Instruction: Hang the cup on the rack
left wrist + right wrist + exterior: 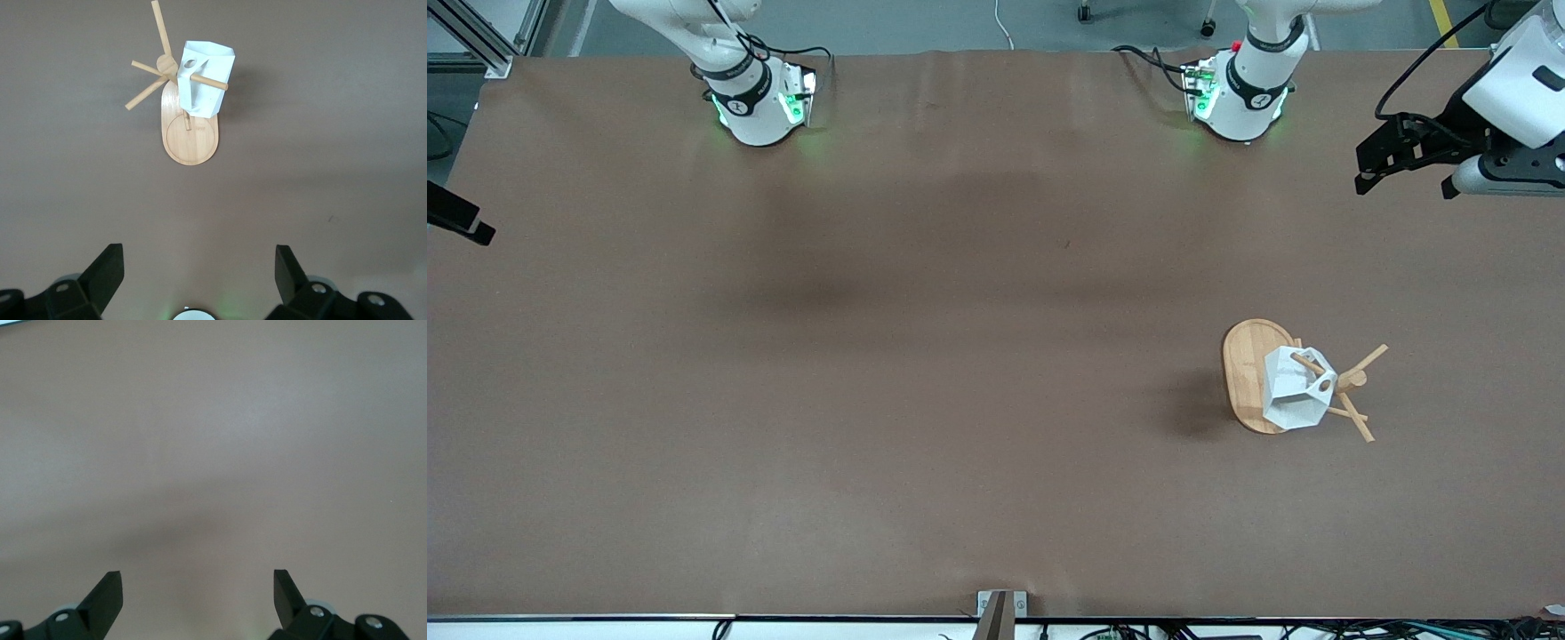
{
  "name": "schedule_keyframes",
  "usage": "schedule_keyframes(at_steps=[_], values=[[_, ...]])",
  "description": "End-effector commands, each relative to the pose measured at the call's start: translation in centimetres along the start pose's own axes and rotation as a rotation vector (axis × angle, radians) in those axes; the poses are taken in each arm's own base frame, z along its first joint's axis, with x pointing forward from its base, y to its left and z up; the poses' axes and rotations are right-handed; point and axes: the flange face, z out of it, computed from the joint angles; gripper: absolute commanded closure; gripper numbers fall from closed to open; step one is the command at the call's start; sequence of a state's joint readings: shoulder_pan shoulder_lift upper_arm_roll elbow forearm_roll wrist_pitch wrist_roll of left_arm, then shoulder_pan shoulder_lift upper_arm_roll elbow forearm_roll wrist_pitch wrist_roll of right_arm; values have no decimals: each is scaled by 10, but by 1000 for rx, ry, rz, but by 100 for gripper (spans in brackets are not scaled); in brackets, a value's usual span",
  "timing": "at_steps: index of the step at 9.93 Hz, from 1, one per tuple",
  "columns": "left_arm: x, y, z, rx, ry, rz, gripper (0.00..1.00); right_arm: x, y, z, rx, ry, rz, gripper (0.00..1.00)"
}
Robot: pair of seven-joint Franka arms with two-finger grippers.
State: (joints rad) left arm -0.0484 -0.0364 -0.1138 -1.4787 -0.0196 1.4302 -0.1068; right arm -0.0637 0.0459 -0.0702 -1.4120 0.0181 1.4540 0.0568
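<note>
The left gripper [197,270] is raised high over the bench edge at the left arm's end, close to the corner on the robots' side. Its fingers [107,270] are spread wide and hold nothing. From its wrist camera the rack and cup sit well apart from it, with bare bench between.

The right gripper [197,590] is likewise spread wide and empty. It waits over bare bench; only a dark tip [463,222] shows at the edge of the front view at the right arm's end.

The cup [1291,391] is on the rack [1249,373]. A peg [210,82] passes through the hole in the cup's flat handle tab, and the cup body hangs over the oval base. The rack stands toward the left arm's end of the bench, roughly midway between the robots' edge and the front-camera edge. By this evidence the hanging step appears complete.

Handling notes, as judgement only:
- The cup looks rigid and light, probably thin-walled. Its flat facets offer parallel faces for two fingers.
- Take hold across two facing walls at the rim, away from the tab, so the hole remains free.
- The surface looks smooth, so a shallow pinch could slip.
- The rack looks light as well, with thin pegs. A sideways pull on the cup may tip the rack or strain the peg.
</note>
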Motion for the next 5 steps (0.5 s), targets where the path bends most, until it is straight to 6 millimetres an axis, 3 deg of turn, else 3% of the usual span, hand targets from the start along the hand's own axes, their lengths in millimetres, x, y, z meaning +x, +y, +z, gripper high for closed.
schedule_keyframes(at_steps=[1,5], values=[[1,-2,18,21,-24,-26,0,-6,2,-2,1,7,-8,0],[0,-4,19,25,-30,-9,0,-6,2,-2,1,5,-8,0]])
